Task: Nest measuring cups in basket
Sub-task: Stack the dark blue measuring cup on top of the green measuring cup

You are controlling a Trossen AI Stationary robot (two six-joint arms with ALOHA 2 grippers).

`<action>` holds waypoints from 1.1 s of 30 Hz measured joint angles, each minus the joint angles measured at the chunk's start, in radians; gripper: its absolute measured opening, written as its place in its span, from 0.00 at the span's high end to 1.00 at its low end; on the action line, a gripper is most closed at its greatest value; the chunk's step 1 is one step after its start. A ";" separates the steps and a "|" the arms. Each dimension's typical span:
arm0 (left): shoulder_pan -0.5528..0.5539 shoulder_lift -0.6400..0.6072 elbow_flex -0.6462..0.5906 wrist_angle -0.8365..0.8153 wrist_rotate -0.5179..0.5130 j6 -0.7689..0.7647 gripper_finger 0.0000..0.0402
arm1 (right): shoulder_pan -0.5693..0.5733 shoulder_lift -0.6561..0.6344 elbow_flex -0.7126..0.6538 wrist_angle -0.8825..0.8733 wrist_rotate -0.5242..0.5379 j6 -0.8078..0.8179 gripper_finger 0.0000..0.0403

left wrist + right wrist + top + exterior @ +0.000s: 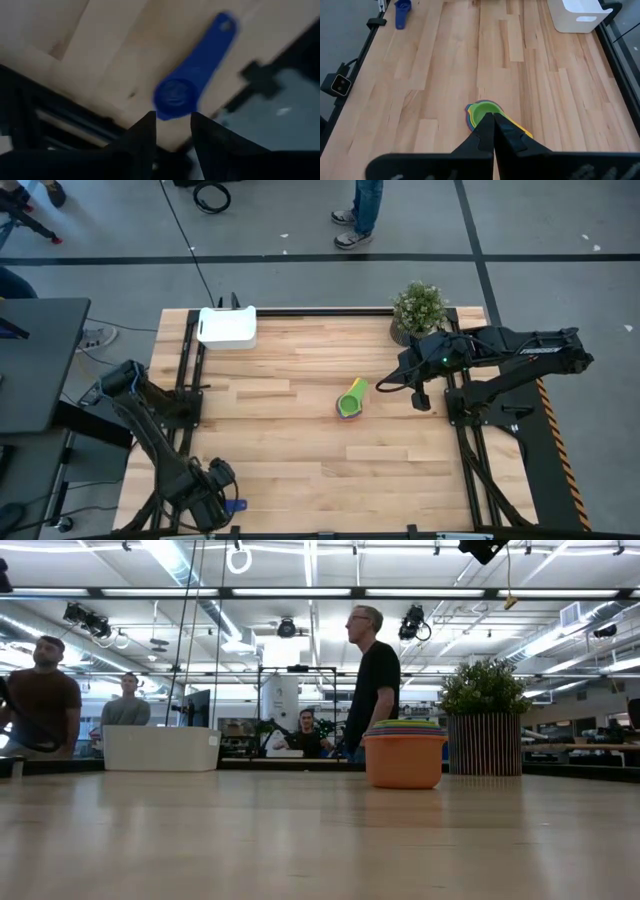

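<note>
A nested stack of measuring cups (350, 400), green on top and orange outermost (405, 755), stands on the table's middle right. A lone blue cup (190, 85) lies by the near-left corner (236, 506), close to the table's edge. My left gripper (172, 125) is part open in the air above that cup, without touching it. My right gripper (493, 122) is shut and empty, right of the stack (485, 112). The white basket (228, 327) sits at the far edge, left of centre.
A potted plant (418, 310) stands at the far right corner behind my right arm. Bare wood lies between the stack and the basket (577, 15). Black frame rails run along the table's sides. People stand in the room beyond the table.
</note>
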 joint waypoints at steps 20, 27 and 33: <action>-0.070 0.211 -0.002 0.014 0.006 0.034 0.68 | 0.000 0.000 0.000 0.000 0.000 0.000 0.99; -0.068 0.248 -0.002 0.014 0.013 0.099 0.68 | 0.000 0.000 0.000 0.007 0.000 0.001 0.99; -0.068 0.286 -0.002 0.035 0.031 0.133 0.68 | 0.000 0.000 0.000 0.024 0.000 0.001 0.99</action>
